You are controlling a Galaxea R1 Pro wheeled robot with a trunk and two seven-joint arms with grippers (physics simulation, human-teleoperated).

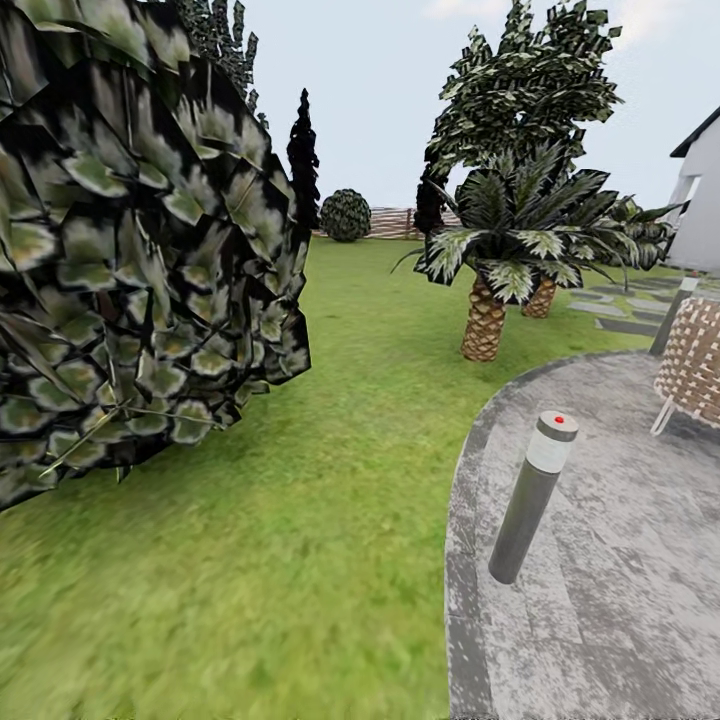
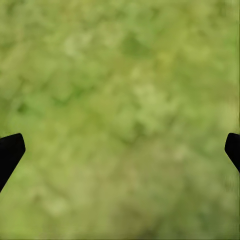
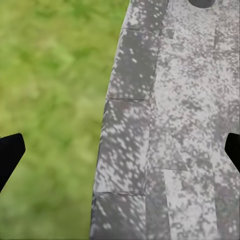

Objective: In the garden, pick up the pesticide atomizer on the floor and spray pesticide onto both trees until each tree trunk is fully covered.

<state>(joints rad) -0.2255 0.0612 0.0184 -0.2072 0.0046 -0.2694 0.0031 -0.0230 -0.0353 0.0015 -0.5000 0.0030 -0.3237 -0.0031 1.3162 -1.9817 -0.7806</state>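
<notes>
Atomizer unsighted, bearing undeterminable; left gripper (image 2: pixel 120 150) wide, empty over lawn (image 1: pixel 330 470); right gripper (image 3: pixel 120 150) wide, empty over paving edge (image 3: pixel 130 150) near post lamp (image 1: pixel 532 498).

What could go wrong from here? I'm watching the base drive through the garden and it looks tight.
1. The large leafy bush sits very close on the left; the robot may brush it.
2. The grey post lamp stands on the paving ahead right, a possible collision, and its red dot could be mistaken for the atomizer.
3. Both grippers, left and right, are open and empty.
</notes>
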